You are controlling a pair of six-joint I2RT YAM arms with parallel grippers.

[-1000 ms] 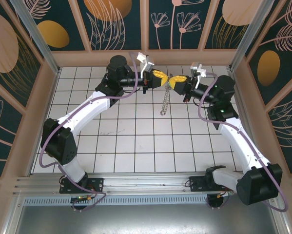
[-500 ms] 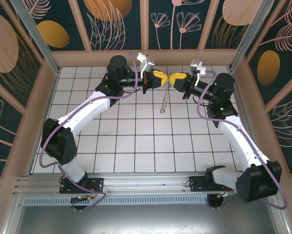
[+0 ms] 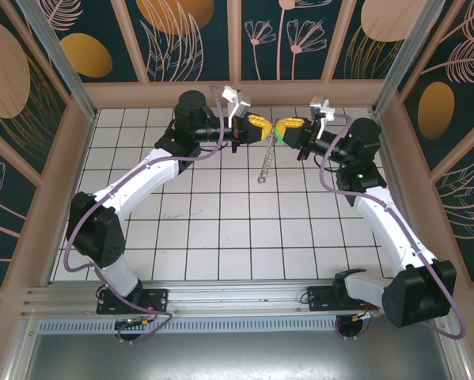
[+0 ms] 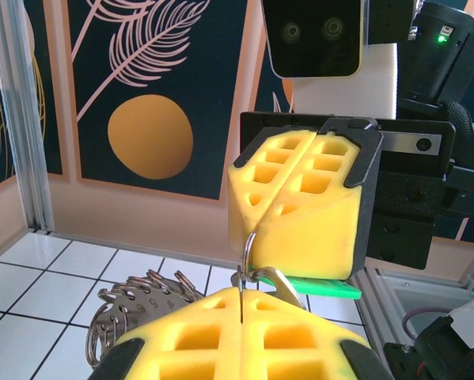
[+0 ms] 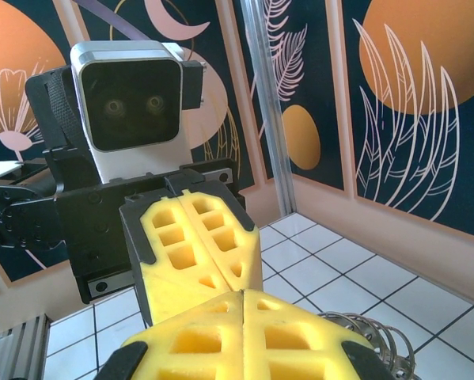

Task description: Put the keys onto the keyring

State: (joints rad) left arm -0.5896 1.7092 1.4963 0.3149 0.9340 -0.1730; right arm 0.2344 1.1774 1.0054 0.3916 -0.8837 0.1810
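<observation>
High over the far tiles my left gripper (image 3: pixel 266 126) and right gripper (image 3: pixel 283 125) meet tip to tip, both shut. The keyring (image 3: pixel 266 163), a grey chain-like loop, hangs down below them. In the left wrist view a thin wire of the keyring (image 4: pixel 134 305) is pinched between my left gripper's (image 4: pixel 242 294) yellow fingers. Opposite, the right gripper (image 4: pixel 250 227) is clamped on the key, whose green head (image 4: pixel 325 286) sticks out under its fingers. The key's metal end (image 4: pixel 282 282) touches the wire. The right wrist view has my right gripper (image 5: pixel 243 294) against the left fingers (image 5: pixel 195 241), with keyring coils (image 5: pixel 377 336) below.
Patterned walls with a wooden frame (image 3: pixel 237 93) close in the tiled floor (image 3: pixel 221 229) at the back and sides. An aluminium rail (image 3: pixel 221 297) runs along the near edge by the arm bases.
The right gripper has moved slightly toward the back wall, staying tip to tip with the left. The hanging keyring swung a little. The left arm held still.
</observation>
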